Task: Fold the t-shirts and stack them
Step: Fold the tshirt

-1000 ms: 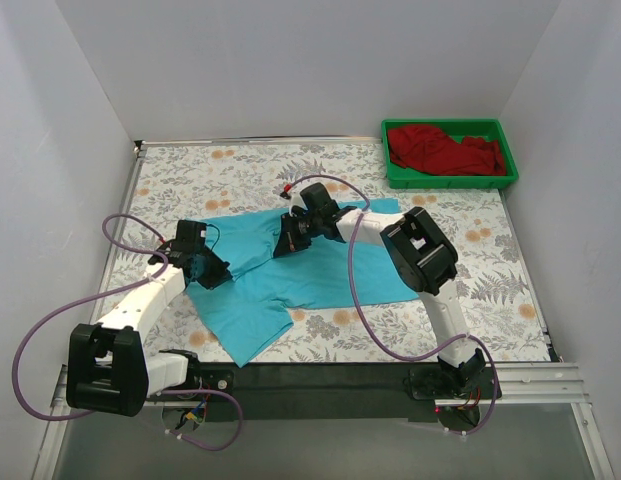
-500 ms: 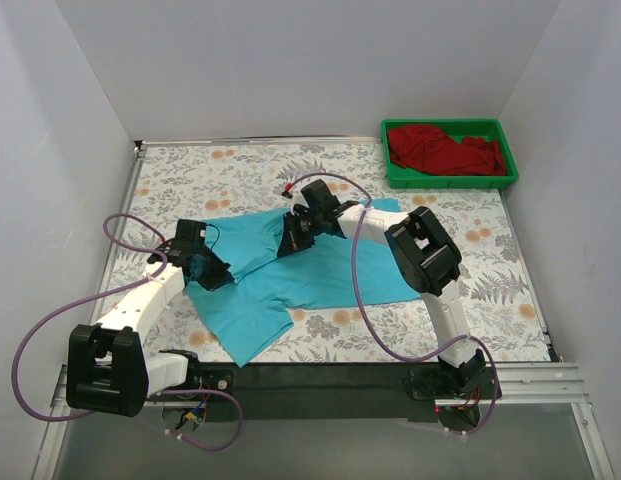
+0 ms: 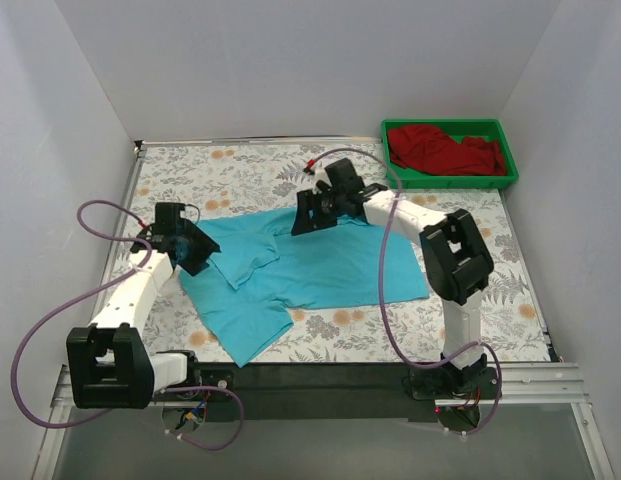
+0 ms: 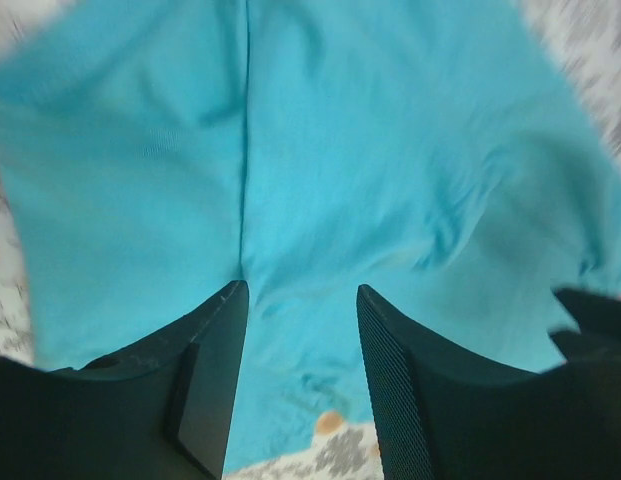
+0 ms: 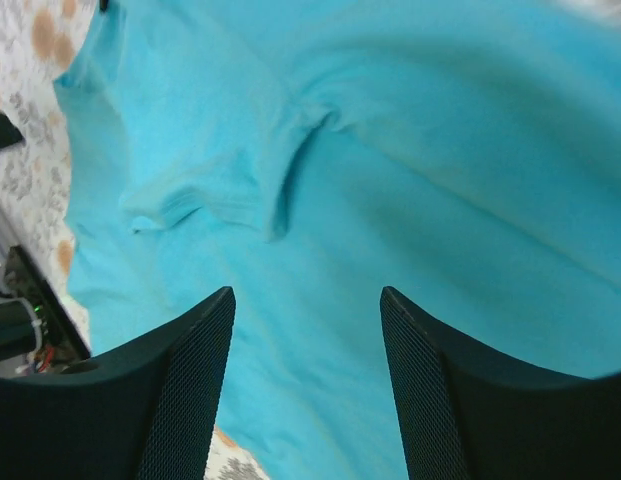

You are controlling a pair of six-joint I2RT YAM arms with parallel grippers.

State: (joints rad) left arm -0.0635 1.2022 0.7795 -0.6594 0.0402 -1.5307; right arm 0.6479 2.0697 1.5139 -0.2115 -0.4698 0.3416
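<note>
My left jaws and right jaws stand released, empty, with the turquoise shirt (image 3: 320,270) flat on the counter (image 3: 240,165) just beneath them. I reckon we're mid-fold; next needs low pinches on its edges.

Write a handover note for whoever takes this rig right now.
Left gripper: jaws open, empty, over the left edge of the turquoise shirt.
Right gripper: jaws open, empty, over its far edge.
Turquoise shirt: spread on the table, with one flap near its left side laid over the body. The fold is unfinished.
Red shirt: bunched in the green tray, not folded.
Left to do: finish folding the turquoise shirt, fetch and fold the red shirt, then stack them.
</note>
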